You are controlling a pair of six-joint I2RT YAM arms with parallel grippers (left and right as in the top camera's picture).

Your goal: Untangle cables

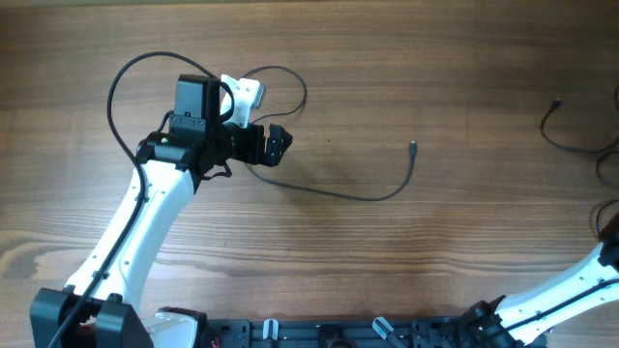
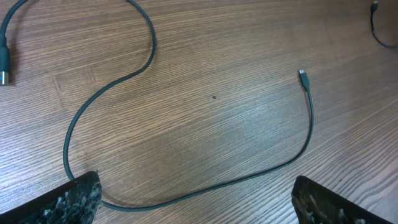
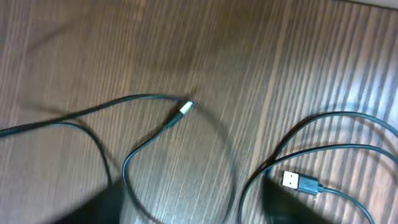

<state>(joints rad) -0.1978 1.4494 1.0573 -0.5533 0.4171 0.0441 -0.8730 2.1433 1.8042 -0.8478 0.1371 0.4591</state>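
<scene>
One thin black cable (image 1: 363, 196) lies across the middle of the table, its small plug (image 1: 413, 147) at the right end and a loop (image 1: 290, 82) by the left arm. My left gripper (image 1: 280, 143) hovers over its left part. In the left wrist view this cable (image 2: 205, 190) lies on the wood between my open left fingers (image 2: 196, 208), close to the left finger, untouched. A second cable (image 1: 566, 130) lies at the far right. In the blurred right wrist view its strands (image 3: 134, 155), small plug (image 3: 186, 107) and USB plug (image 3: 292, 180) lie below my open right gripper (image 3: 193, 214).
The wooden table (image 1: 387, 271) carries only the cables. The left arm's thick black wire (image 1: 121, 82) arcs at the back left. The right arm (image 1: 571, 285) enters from the lower right corner. A black rail (image 1: 338, 333) runs along the front edge.
</scene>
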